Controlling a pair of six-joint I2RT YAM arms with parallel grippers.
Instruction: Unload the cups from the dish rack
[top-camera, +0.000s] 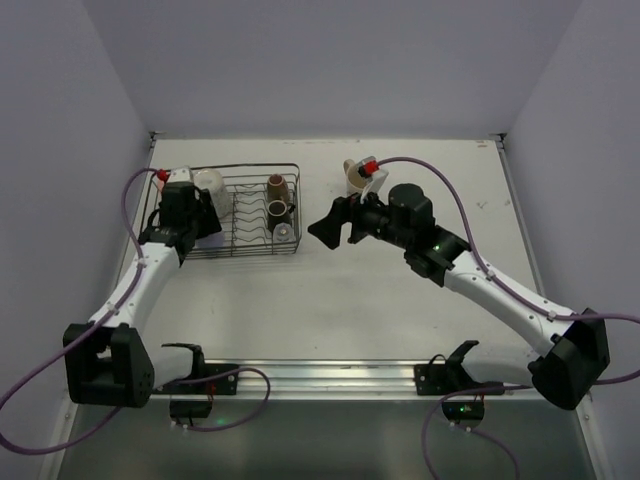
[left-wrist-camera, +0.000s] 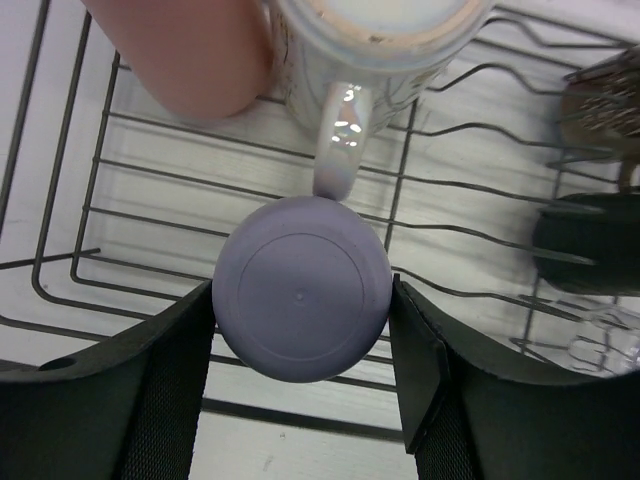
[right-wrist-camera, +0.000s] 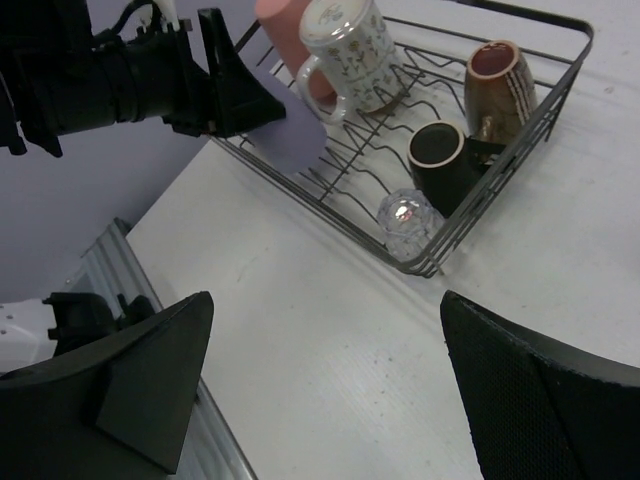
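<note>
My left gripper (left-wrist-camera: 302, 345) pinches the upturned lavender plastic tumbler (left-wrist-camera: 300, 290) at the left end of the dark wire dish rack (top-camera: 250, 167). The cream printed ceramic mug (left-wrist-camera: 380, 45) touches it with its handle, so lifting could tip that mug. My right gripper (right-wrist-camera: 330, 385) hangs wide, empty.

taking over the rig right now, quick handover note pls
Left gripper: closed on the lavender tumbler, which sits in the dish rack.
Right gripper: open, empty, over the table right of the rack.
Done: pale mug is out on the table.
Left: lavender tumbler, salmon-pink tumbler, cream printed mug, black mug, brown cup, clear glass, all in the rack.
</note>
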